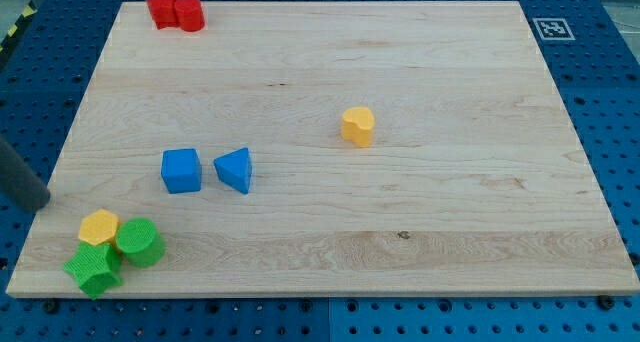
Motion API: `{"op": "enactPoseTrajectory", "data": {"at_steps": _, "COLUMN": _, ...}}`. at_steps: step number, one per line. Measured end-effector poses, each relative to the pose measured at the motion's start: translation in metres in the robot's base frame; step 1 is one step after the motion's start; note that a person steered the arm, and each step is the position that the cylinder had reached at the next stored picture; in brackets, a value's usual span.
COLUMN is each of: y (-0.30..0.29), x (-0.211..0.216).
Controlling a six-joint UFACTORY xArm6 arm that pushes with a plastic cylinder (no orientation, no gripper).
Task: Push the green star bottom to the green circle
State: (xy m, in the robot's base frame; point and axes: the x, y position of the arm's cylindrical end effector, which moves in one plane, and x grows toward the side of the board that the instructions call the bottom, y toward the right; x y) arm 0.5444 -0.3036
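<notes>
The green star (94, 270) lies at the board's bottom left corner. The green circle (140, 242) touches it on its upper right. A yellow hexagon block (99, 226) sits just above the star, touching both green blocks. My tip (40, 201) is at the view's left edge, on the board's left border, up and to the left of this cluster and apart from it.
A blue cube (181, 170) and a blue triangle (235, 169) sit left of centre. A yellow block (357, 126) sits near the middle. Two red blocks (176, 10) touch each other at the top left. The wooden board (430, 222) lies on a blue pegboard.
</notes>
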Motion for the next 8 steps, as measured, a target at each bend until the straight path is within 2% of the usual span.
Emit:
{"op": "enactPoseTrajectory", "data": {"at_steps": 2, "y": 0.012, "x": 0.072}}
{"op": "enactPoseTrajectory", "data": {"at_steps": 5, "y": 0.072, "x": 0.074}}
{"op": "enactPoseTrajectory", "data": {"at_steps": 8, "y": 0.066, "x": 0.074}}
